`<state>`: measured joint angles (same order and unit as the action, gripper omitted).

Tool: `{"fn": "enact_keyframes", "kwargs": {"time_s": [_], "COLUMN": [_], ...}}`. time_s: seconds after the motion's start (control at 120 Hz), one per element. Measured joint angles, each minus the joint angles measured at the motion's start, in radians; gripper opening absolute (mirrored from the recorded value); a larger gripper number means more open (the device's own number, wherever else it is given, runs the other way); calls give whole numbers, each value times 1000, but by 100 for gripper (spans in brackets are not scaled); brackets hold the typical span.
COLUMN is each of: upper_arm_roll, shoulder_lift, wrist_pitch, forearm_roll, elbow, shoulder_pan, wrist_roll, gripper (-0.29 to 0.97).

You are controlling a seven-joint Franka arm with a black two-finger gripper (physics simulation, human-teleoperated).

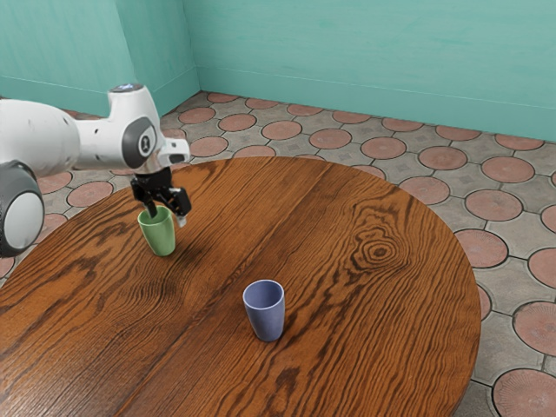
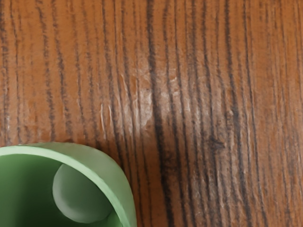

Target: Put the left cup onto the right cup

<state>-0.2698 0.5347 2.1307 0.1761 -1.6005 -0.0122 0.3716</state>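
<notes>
The green cup (image 1: 158, 234) stands upright on the round wooden table (image 1: 347, 261), toward the exterior view's left. My gripper (image 1: 166, 211) is down at its rim with the fingers spread apart. One fingertip is over the cup's mouth and the other is just outside the wall on the exterior view's right. The gripper is open. In the wrist view the green cup's rim and hollow inside (image 2: 61, 189) lie right under my hand. The blue cup (image 1: 263, 309) stands upright nearer the table's front, well apart from the gripper.
The wood between the two cups is bare. The table's edge curves around on the exterior view's right, with a tiled floor (image 1: 452, 156) and teal walls beyond it.
</notes>
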Motion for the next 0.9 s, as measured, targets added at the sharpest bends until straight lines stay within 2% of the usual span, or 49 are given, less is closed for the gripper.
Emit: {"fn": "enact_keyframes", "kwargs": {"time_s": [0.05, 0.208, 0.367, 0.492, 0.592, 0.725, 0.9], "upper_arm_roll": [0, 0, -2, -4, -5, -6, -6], "shoulder_lift": [12, 30, 36, 36, 35, 31, 23], "wrist_pitch": [10, 30, 40, 44, 44, 42, 35], "forearm_roll": [7, 19, 22, 24, 25, 26, 25], "elbow": [1, 0, -3, -7, -8, -10, -13], "shoulder_pan": [-1, -3, -3, -4, -6, -10, -11], "wrist_roll": [8, 30, 47, 57, 64, 70, 72], "gripper": [66, 47, 36, 15, 4, -4, -8]}}
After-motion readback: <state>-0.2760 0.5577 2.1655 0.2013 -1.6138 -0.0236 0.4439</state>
